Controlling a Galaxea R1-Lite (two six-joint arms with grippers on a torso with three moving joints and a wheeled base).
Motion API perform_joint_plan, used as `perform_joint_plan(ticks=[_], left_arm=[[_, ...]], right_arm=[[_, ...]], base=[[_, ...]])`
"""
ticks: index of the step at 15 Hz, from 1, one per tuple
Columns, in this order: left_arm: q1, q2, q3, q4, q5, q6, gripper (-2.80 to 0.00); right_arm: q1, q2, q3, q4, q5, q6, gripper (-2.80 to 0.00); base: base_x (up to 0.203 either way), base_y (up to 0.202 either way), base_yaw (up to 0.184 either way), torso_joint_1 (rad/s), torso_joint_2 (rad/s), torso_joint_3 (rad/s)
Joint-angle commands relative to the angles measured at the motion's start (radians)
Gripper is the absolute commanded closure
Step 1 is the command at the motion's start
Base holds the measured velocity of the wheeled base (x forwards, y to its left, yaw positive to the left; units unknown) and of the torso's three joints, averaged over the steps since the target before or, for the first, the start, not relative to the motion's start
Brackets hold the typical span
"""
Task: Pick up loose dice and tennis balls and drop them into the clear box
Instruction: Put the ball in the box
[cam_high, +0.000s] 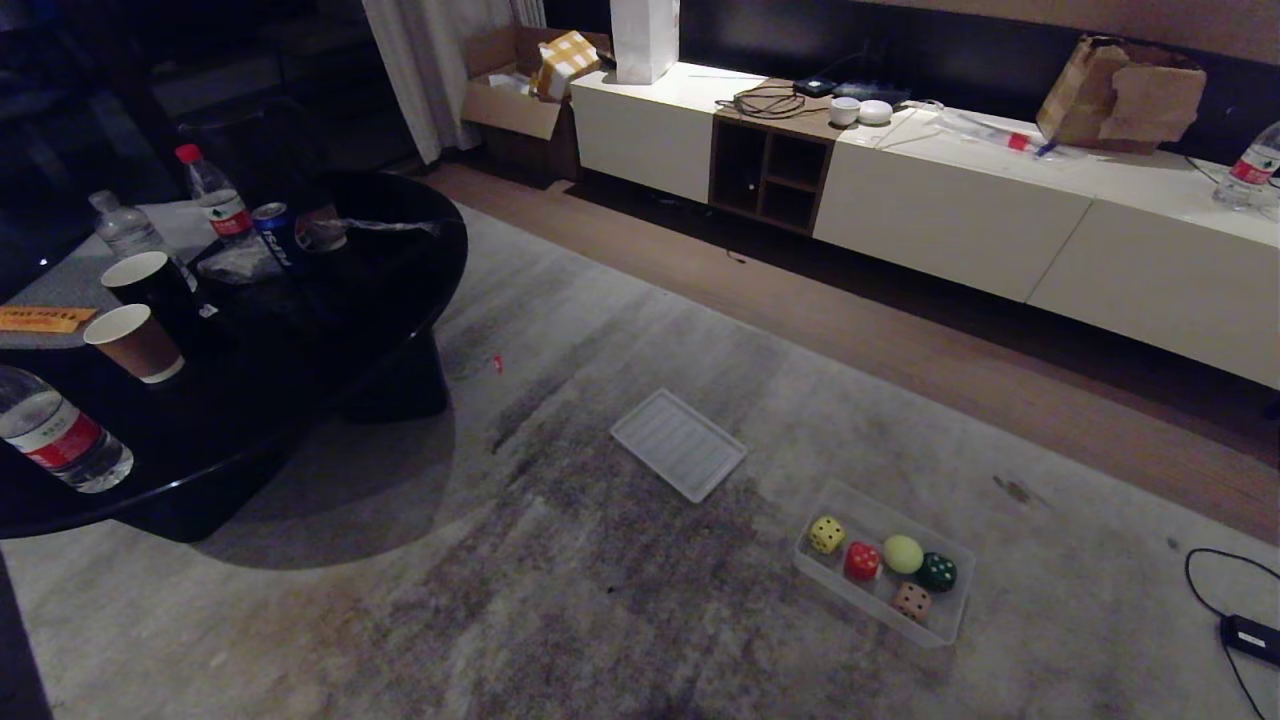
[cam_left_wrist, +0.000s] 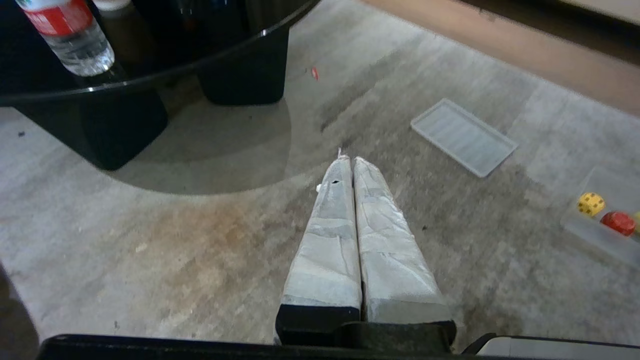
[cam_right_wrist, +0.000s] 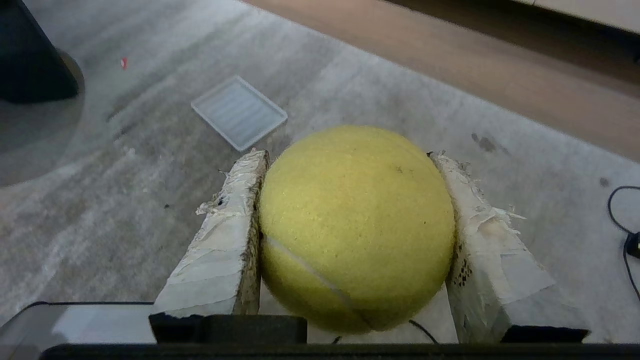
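Fuzzy, light and springy, the tennis ball (cam_right_wrist: 356, 227) sits clamped across its middle in our right gripper (cam_right_wrist: 350, 165), left gripper (cam_left_wrist: 348, 160) pressed together.

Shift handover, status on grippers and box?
Left gripper shut, empty. Right gripper clamps tennis ball. Clear box holds four dice, one ball. Nothing in the way.

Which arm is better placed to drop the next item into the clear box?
Right: its pincer already grips a tennis ball, and the clear box lies to the robot's right. The left pincer is shut and empty.

High head view, low wrist views, shared ribbed panel (cam_high: 678, 443).
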Motion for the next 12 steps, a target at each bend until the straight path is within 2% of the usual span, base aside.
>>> perform_joint_plan(ticks=[1, 12], left_arm=[[0.001, 0.002, 0.002, 0.0, 0.001, -0.001, 0.0], [0.0, 0.002, 0.002, 0.0, -0.001, 0.0, 0.0]], right_arm=[[0.0, 0.001, 0.0, 0.0, 0.0, 0.0, 0.0], [0.0, 0.002, 0.0, 0.002, 0.0, 0.001, 0.0]], base=[[0.0, 0.0, 0.0, 0.004, 0.0, -0.201], [0.0, 0.0, 0.0, 0.003, 0.0, -0.2]])
